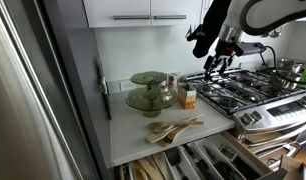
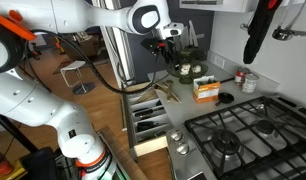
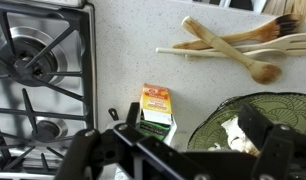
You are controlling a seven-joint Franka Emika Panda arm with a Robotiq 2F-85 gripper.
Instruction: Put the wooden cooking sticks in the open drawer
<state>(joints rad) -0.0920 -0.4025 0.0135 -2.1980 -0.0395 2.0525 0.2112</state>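
Observation:
The wooden cooking sticks lie in a loose bunch on the white counter near its front edge. In the wrist view they are at the top right, and they also show in an exterior view. The open drawer sticks out below the counter, with utensils in long compartments, and shows in both exterior views. My gripper hangs high above the counter by the stove's edge, well apart from the sticks. It is open and empty, as seen too in an exterior view.
An orange-and-white box stands on the counter under the gripper. Green glass dishes stand beside it at the back. A gas stove with a pot lies next to the counter. A steel fridge stands at the counter's other end.

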